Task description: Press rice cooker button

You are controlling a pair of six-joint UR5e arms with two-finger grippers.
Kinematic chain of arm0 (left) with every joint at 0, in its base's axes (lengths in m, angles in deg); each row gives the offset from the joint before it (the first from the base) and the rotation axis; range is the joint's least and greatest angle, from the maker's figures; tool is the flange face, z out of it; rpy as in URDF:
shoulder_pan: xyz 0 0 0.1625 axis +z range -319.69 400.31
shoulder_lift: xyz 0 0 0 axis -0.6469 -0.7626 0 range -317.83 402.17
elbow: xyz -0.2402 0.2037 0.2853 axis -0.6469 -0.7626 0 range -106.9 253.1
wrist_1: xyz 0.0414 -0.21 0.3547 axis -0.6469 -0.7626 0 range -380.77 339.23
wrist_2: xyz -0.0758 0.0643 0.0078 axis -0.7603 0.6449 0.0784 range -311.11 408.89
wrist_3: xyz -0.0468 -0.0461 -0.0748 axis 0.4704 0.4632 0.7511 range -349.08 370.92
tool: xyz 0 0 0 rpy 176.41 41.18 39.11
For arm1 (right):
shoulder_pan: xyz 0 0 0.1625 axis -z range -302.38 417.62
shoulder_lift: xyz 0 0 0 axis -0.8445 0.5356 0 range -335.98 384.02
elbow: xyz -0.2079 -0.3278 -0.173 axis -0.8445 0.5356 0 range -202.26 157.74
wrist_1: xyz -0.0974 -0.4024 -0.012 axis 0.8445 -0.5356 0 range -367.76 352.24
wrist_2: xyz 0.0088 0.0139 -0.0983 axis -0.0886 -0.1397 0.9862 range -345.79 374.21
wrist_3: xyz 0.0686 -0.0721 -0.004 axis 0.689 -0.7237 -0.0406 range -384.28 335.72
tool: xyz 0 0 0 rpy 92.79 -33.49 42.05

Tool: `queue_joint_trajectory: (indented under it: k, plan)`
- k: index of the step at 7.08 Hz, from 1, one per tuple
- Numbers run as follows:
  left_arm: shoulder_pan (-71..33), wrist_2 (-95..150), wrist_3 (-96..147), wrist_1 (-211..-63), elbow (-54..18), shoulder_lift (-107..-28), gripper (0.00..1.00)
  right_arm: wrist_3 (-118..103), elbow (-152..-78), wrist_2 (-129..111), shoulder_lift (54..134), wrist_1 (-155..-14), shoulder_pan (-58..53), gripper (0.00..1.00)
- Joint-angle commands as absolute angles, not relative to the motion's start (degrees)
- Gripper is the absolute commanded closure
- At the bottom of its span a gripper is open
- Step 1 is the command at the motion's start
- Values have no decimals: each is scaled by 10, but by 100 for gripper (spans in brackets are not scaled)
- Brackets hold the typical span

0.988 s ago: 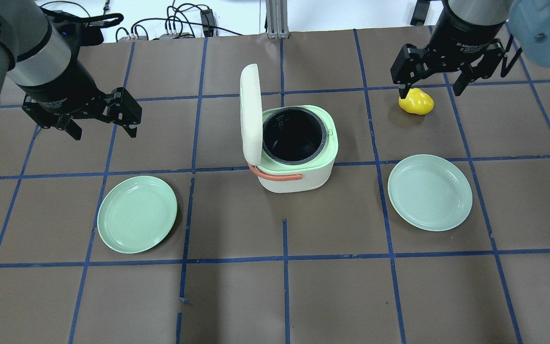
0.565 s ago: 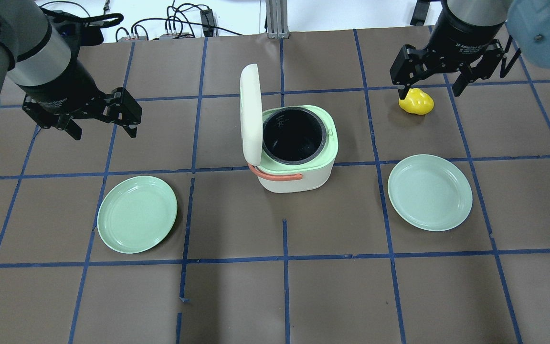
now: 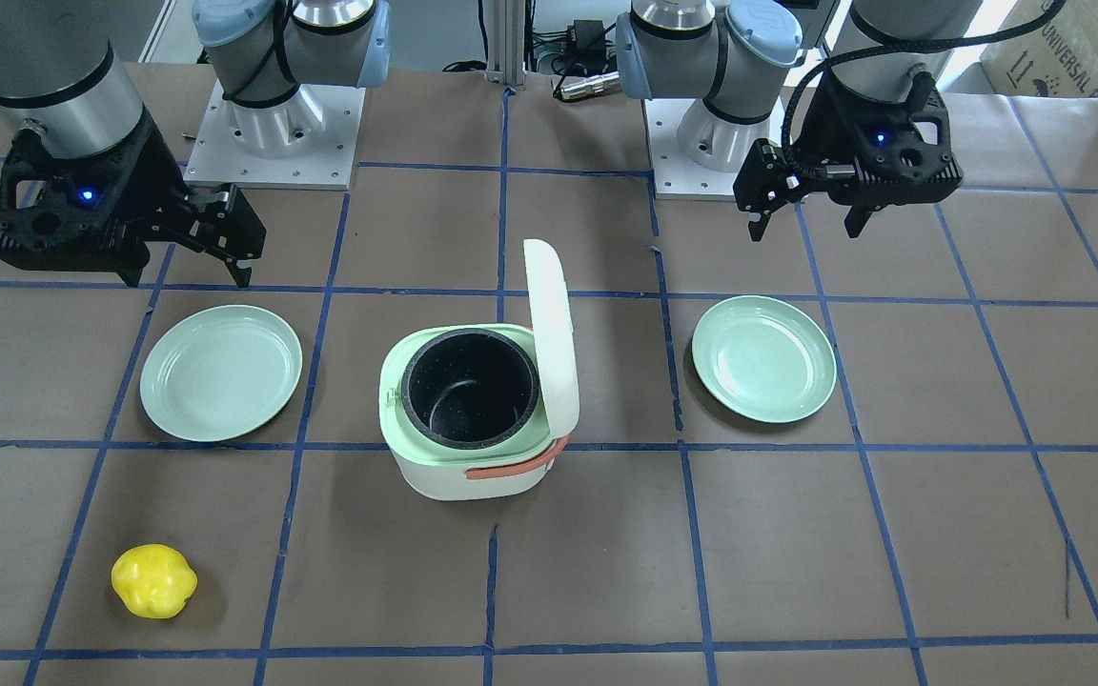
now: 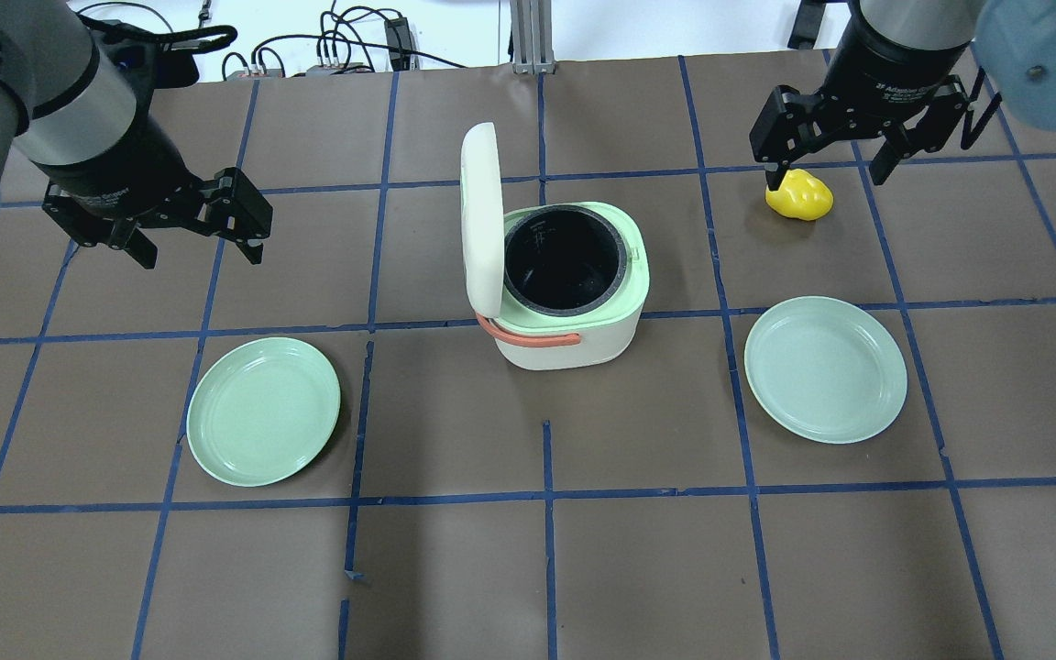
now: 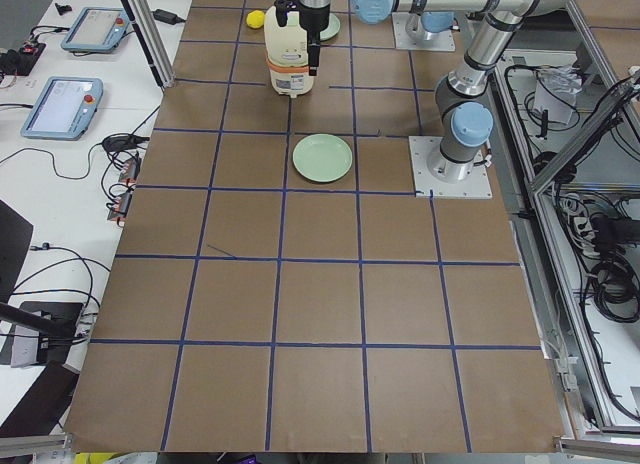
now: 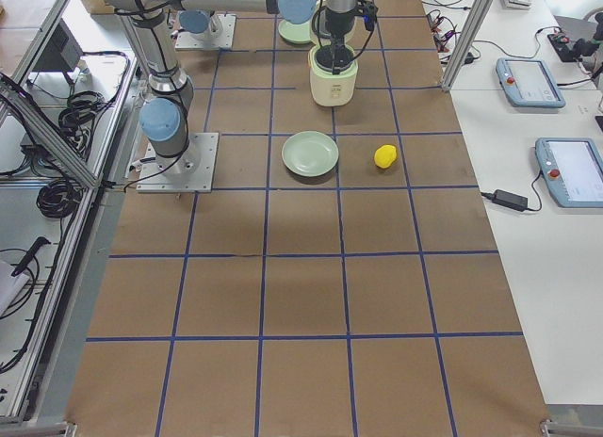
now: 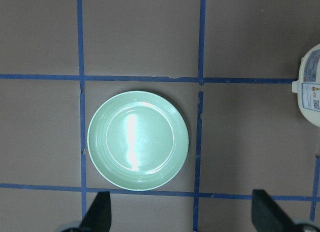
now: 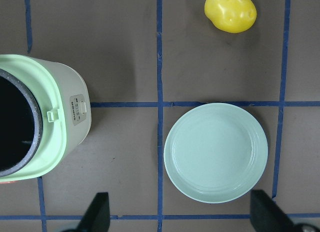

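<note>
The white rice cooker (image 4: 574, 344) with its pale green rim stands mid-table. Its lid (image 4: 480, 220) is hinged upright and the black pot is empty. It also shows in the front view (image 3: 458, 476) and at the left of the right wrist view (image 8: 67, 127), where a small tab sits on the rim. My left gripper (image 4: 201, 252) hangs open and empty, well left of the cooker. My right gripper (image 4: 826, 174) hangs open and empty, high at the cooker's right. Both show in the front view, the left gripper (image 3: 806, 227) and the right gripper (image 3: 189, 276).
A green plate (image 4: 262, 411) lies under my left gripper (image 7: 182, 214) and shows whole in its wrist view (image 7: 137, 139). A second green plate (image 4: 826, 369) lies right of the cooker (image 8: 216, 152). A yellow pepper-like toy (image 4: 799, 195) lies beyond that plate (image 3: 153, 581).
</note>
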State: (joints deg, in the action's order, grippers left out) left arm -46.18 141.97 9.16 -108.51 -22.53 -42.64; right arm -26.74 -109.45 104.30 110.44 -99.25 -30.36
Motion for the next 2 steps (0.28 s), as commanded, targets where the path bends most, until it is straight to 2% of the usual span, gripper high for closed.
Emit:
queue_joint_trajectory:
  k: [1,2]
  plan:
    - [-462,1420,92,-1086,-225,-426,0,-267,-1094,1043,1106,-993,-304,1]
    - [-462,1420,92,-1085,-225,-426,0,-267,-1094,1043,1106,-993,-304,1]
